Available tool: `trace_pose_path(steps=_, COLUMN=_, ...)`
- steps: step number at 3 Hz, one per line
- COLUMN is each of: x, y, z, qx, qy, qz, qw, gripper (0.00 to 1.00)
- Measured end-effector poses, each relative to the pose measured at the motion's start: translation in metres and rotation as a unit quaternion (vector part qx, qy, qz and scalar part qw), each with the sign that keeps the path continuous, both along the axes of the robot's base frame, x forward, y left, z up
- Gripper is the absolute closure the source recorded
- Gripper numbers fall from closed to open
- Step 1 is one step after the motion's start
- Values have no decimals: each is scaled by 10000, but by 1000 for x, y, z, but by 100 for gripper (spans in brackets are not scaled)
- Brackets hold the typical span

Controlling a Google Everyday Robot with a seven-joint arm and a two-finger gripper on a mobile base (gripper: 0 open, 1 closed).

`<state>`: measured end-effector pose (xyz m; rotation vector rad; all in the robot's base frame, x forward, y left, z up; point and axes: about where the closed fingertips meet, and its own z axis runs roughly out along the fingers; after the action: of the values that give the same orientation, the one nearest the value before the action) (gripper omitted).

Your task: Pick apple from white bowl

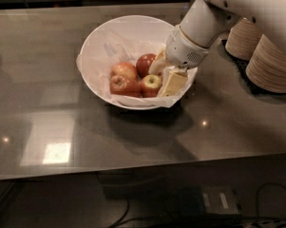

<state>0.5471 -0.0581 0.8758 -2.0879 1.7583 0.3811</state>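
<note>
On my screen, far to the left of everything else, the dark glossy grey tabletop (47,108) carries a bright square reflection of a lamp. Next comes the large round glossy white bowl (92,42), lined with crinkled white paper (115,45) that spills over its rim.

Inside it, to the left of the gripper, two red-orange apples (124,70) sit one behind the other and touch. The darker all-red apple (145,62) lies further back, just beside the upper finger.

The red apple with the pale yellow-green patch around its stem (151,83) rests low in the bowl and touches the nearer red-orange one. It lies right at the tips of the cream-coloured two-finger gripper (157,83).

The gripper is down inside the right half of the bowl, angled leftwards and downwards. Its fingers (173,82) are spread apart, one behind this apple and one to its right. I cannot tell whether either presses on the fruit, which still sits in the bowl.

From the gripper the white rounded arm (214,18) climbs to the upper right. Beyond it, right of the gripper and outside the bowl, stand two stacks of beige paper bowls (273,63), partly hidden by the arm.
</note>
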Motion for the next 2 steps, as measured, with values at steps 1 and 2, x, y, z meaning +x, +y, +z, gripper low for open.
trace_pose_path(steps=1, x=2, y=2, z=-4, qx=-67, qy=107, qz=26, qw=9999, gripper=43)
trace_pose_path(steps=2, x=2, y=2, z=-3, qx=-68, qy=109, qz=26, qw=9999, gripper=44)
